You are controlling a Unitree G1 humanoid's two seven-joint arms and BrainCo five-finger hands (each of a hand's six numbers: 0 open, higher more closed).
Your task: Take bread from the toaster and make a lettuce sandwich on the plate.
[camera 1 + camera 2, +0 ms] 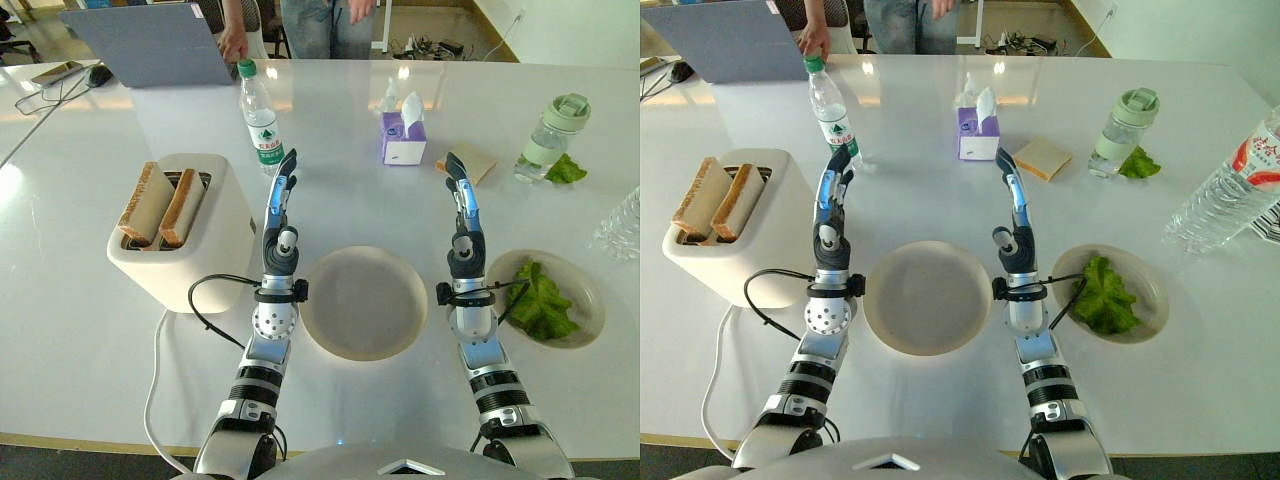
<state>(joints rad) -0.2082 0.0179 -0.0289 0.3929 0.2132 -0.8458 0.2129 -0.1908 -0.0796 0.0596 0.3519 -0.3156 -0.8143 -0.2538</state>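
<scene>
Left eye view: the robot's left hand (281, 205) and right hand (463, 208) stand upright above a glossy white table (330, 130), fingers stretched straight, grasping nothing. Between them lies a round, matte beige plate (365, 303). Left of the left hand, a smooth cream toaster (195, 255) with rounded corners holds two browned bread slices (160, 205) upright in its slots.

Right eye view: crinkled green lettuce (1105, 295) rests in a shallow round dish (1150, 280) just right of the right hand. Farther off, another square bread slice (1043, 158) lies flat beside a purple tissue box (978, 138).
</scene>
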